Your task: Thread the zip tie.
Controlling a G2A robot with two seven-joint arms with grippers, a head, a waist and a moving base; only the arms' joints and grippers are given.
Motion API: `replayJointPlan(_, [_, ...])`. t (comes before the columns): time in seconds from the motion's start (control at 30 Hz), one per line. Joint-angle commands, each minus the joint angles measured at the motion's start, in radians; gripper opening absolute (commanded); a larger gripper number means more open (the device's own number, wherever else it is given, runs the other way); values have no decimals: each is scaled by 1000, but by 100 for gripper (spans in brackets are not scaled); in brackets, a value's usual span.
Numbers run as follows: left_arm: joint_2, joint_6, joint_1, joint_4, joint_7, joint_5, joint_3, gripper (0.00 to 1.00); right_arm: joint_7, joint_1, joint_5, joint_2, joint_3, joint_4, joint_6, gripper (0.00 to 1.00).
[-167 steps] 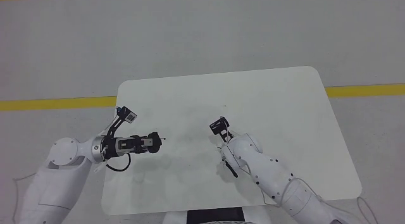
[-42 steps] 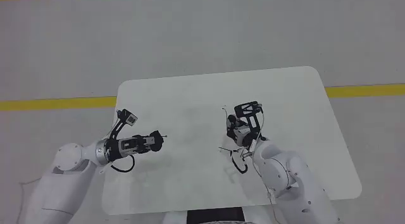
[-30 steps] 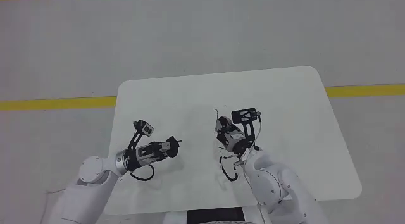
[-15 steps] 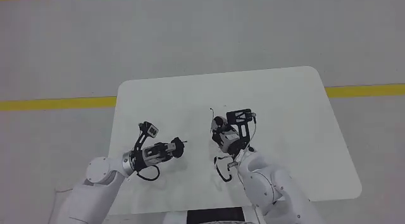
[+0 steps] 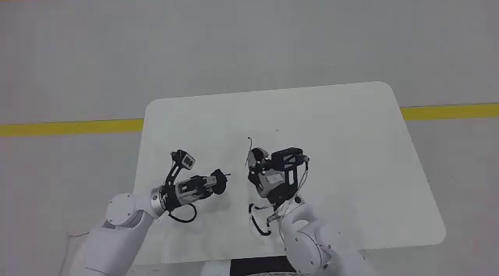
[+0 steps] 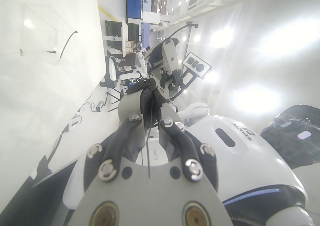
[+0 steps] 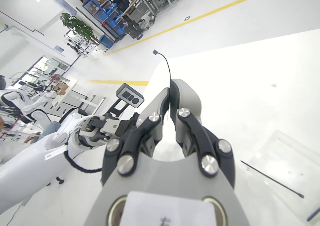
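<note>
My right gripper (image 7: 170, 87) is shut on a black zip tie (image 7: 167, 63). Its strap curves out past the fingertips and ends in the small square head. In the top view this tie (image 5: 249, 148) sticks out beyond the right gripper (image 5: 254, 170) over the middle of the white table (image 5: 351, 120). My left gripper (image 6: 150, 87) is shut on a thin black strap (image 6: 150, 134) that runs back between its fingers toward the palm. In the top view the left gripper (image 5: 221, 179) is a short gap to the left of the right one, and points right, while the right one points toward the table's far left, past the left one.
A clear tray (image 7: 280, 142) lies on the table beside the right gripper, with a spare black zip tie (image 7: 272, 180) in it. The left wrist view shows the same tray (image 6: 45, 29) and a curved tie (image 6: 67, 42). The table's far and right parts are bare.
The right gripper has carried its zip tie leftward, toward the left gripper. The left arm swung in toward the table's middle earlier and has held still for the last half second.
</note>
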Motion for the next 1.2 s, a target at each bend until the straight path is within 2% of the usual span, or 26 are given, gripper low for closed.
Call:
replayJointPlan(0.0, [0, 0, 0, 0, 0, 0, 0, 0, 3, 0, 0, 0, 0, 0, 0, 0])
replayJointPlan(0.27, [0, 0, 0, 0, 0, 0, 0, 0, 3, 0, 0, 0, 0, 0, 0, 0])
replayJointPlan(0.4, [-2, 0, 1, -15, 43, 48, -7, 0, 3, 0, 0, 0, 0, 0, 0, 0])
replayJointPlan(0.5, [-6, 0, 6, -32, 45, 93, -28, 0, 3, 0, 0, 0, 0, 0, 0, 0])
replayJointPlan(0.63, [-25, 0, 23, -60, 45, 141, -60, 0, 3, 0, 0, 0, 0, 0, 0, 0])
replayJointPlan(0.73, [-41, 0, 33, -67, 46, 173, -77, 0, 3, 0, 0, 0, 0, 0, 0, 0])
replayJointPlan(0.97, [-86, 0, 45, -46, 33, 183, -115, 0, 3, 0, 0, 0, 0, 0, 0, 0])
replayJointPlan(1.17, [-86, 0, 45, -46, 33, 183, -115, 0, 3, 0, 0, 0, 0, 0, 0, 0])
